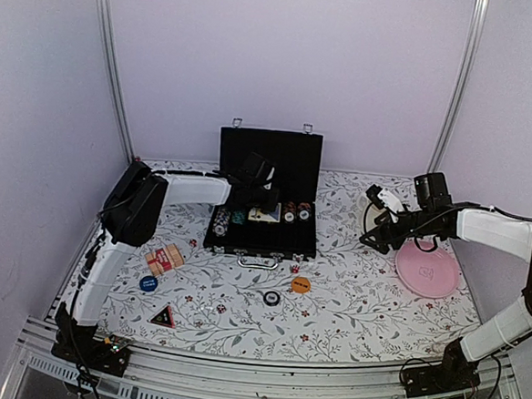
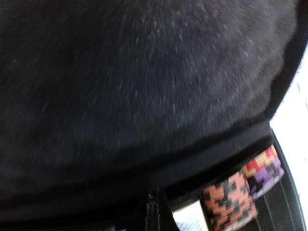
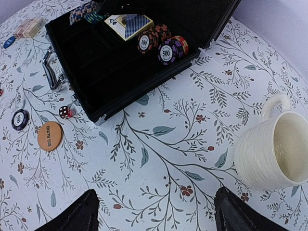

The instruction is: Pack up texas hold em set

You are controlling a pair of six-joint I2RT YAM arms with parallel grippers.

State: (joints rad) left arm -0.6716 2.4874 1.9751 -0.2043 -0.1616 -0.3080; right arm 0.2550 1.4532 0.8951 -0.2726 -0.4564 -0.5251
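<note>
The black briefcase [image 1: 264,222] lies open mid-table, lid upright. It holds striped chips [image 1: 295,211] and a card deck [image 1: 263,215]. My left gripper [image 1: 259,188] is inside the case near the lid; in the left wrist view its fingertips [image 2: 154,211] meet against black felt, beside chips [image 2: 228,199]. My right gripper [image 1: 374,228] is open and empty above the cloth [image 3: 161,216], with the case [image 3: 110,62] ahead on its left. A second deck [image 1: 164,259], blue button [image 1: 149,284], triangle token [image 1: 163,317], chip [image 1: 271,298], orange button [image 1: 302,284] and red die [image 1: 294,269] lie loose.
A cream mug [image 3: 269,151] stands on the cloth just right of my right gripper; it also shows in the top view [image 1: 384,198]. A pink plate [image 1: 428,268] lies at the right. Purple walls close in the table on three sides.
</note>
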